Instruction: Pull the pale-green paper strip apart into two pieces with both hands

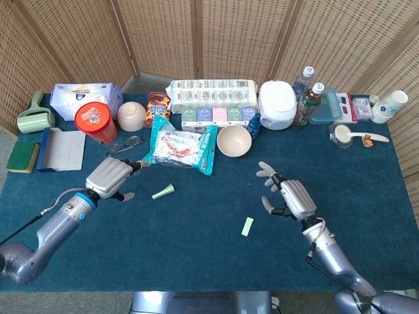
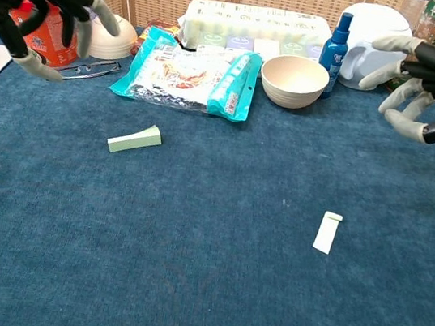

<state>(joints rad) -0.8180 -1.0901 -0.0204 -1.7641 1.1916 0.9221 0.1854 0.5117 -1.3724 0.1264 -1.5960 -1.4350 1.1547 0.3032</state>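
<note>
Two pale-green paper pieces lie apart on the blue cloth. The larger, folded piece point(image 1: 163, 191) point(image 2: 134, 139) rests left of centre, below the snack bag. The smaller flat piece point(image 1: 247, 226) point(image 2: 327, 232) lies right of centre. My left hand point(image 1: 110, 178) point(image 2: 40, 9) hovers left of the larger piece, fingers spread, holding nothing. My right hand point(image 1: 290, 196) point(image 2: 425, 87) hangs above and to the right of the smaller piece, fingers apart and empty.
Behind the pieces lie a teal snack bag point(image 1: 180, 148), a beige bowl point(image 1: 234, 140) and glasses point(image 1: 123, 145). A red tub point(image 1: 95, 122), a tissue pack point(image 1: 213, 95), a white cooker point(image 1: 278, 104) and bottles point(image 1: 308, 98) line the back. A sponge point(image 1: 22, 156) sits far left.
</note>
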